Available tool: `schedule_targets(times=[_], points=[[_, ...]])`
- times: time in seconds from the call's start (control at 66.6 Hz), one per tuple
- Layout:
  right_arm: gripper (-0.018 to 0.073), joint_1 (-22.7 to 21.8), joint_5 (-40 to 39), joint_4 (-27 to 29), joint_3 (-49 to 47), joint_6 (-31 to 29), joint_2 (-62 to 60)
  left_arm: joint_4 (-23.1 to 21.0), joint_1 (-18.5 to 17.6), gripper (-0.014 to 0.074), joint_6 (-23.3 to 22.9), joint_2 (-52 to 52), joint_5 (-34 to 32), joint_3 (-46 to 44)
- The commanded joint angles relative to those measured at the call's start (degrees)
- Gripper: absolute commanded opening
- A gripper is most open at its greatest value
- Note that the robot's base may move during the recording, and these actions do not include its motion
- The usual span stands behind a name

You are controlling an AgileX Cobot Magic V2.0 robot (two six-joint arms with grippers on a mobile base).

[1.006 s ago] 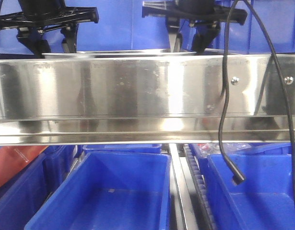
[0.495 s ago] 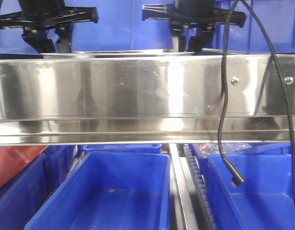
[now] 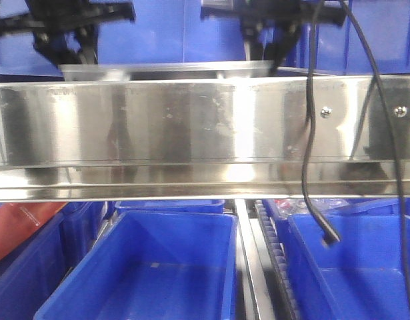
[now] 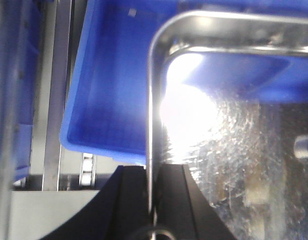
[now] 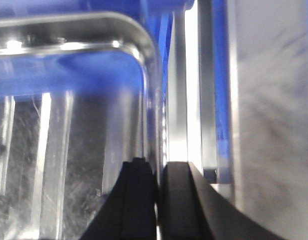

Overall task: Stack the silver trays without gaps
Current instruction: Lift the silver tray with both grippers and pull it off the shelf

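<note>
A silver tray (image 3: 166,69) hangs just above the shiny shelf rail in the front view, held at both ends. My left gripper (image 3: 70,55) is shut on its left rim, and my right gripper (image 3: 263,52) is shut on its right rim. In the left wrist view the black fingers (image 4: 131,200) clamp the thin rim of the tray (image 4: 229,135), left gripper (image 4: 151,172). In the right wrist view the fingers (image 5: 136,200) clamp the tray's (image 5: 68,125) right rim, right gripper (image 5: 158,170). Any other tray is hidden.
A broad mirror-shiny shelf rail (image 3: 191,130) with screws (image 3: 327,112) spans the front view. Blue bins (image 3: 158,267) stand below it and behind the arms. A black cable (image 3: 313,133) hangs at right, its plug over the right bin (image 3: 351,273). A blue bin (image 4: 108,75) lies under the tray.
Both grippers closed on the tray's rims and have risen; the tray now sits higher above the rail, showing more of its side.
</note>
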Motion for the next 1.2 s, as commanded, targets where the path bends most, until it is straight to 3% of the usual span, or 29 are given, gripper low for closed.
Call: schedule_targets(times=[0.0, 0.21, 0.315, 0.465, 0.811, 0.961, 1.081, 1.186], points=[[-0.0024, 0.71, -0.83, -0.59, -2.95, 0.03, -2.93, -0.60, -0.54, -0.0010, -2.04, -4.26, -0.69, -1.85], [-0.0024, 4.73, -0.83, -6.30, -3.39, 4.00, -7.85, 4.36, -3.43, -0.0010, -5.66, -10.30, 2.46, -2.39], [-0.0024, 8.01, -0.83, -10.15, -3.39, 5.88, -9.86, 8.39, -6.46, -0.0010, -8.29, -12.34, 4.98, -2.39], [-0.0024, 12.51, -0.83, -14.86, -1.67, 8.77, -13.98, 11.10, -11.45, -0.0010, -8.56, -15.52, 6.37, -2.25], [-0.0024, 21.52, -0.83, -20.74, 13.68, 15.81, -27.36, 19.83, -22.39, -0.0010, -20.96, -25.89, 5.66, 7.24], [-0.0024, 26.41, -0.83, -25.37, 20.34, 20.22, -32.43, 25.21, -28.97, -0.0010, -27.80, -31.19, 4.39, 11.92], [-0.0024, 30.85, -0.83, -27.91, 22.88, 22.57, -35.05, 30.92, -34.17, -0.0010, -32.33, -34.12, 4.77, 14.77], [-0.0024, 32.07, -0.90, -28.14, 22.88, 22.69, -36.01, 32.03, -36.79, -0.0010, -33.61, -35.20, 4.77, 15.70]])
